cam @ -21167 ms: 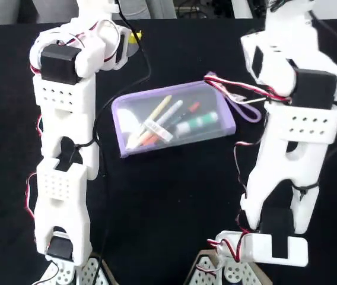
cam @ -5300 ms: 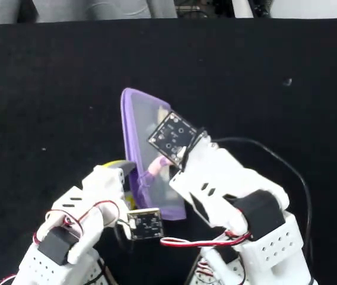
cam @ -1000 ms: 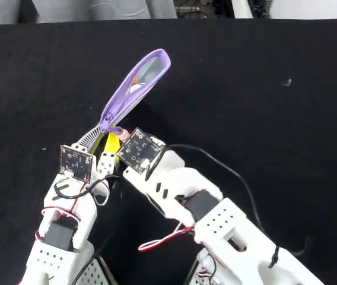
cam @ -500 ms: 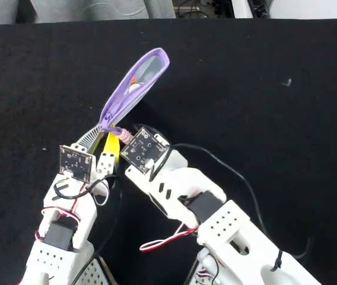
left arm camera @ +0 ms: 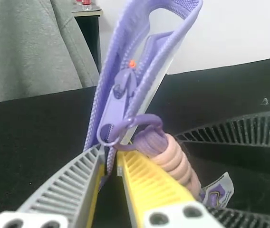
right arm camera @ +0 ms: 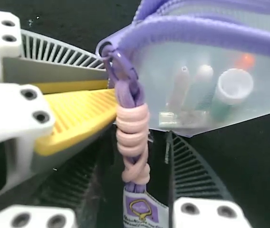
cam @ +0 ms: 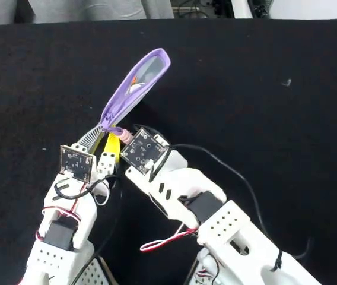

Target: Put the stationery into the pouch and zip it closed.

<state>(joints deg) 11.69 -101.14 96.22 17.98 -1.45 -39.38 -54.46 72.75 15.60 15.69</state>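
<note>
While the left tool (left arm camera: 110, 164) pinches the zipper end of the purple pouch (cam: 134, 89), pouch turned on edge over the black surface (cam: 263, 89), pens (right arm camera: 204, 88) inside, right tool (right arm camera: 136, 156) spread open either side of the coiled strap (right arm camera: 131, 128).

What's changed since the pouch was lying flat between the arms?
The pouch went from lying flat mid-table to standing on edge, its near end clamped in the left gripper. The right gripper came in around the strap. Over the last second only the right gripper edged slightly; pouch and left gripper stayed put.
</note>
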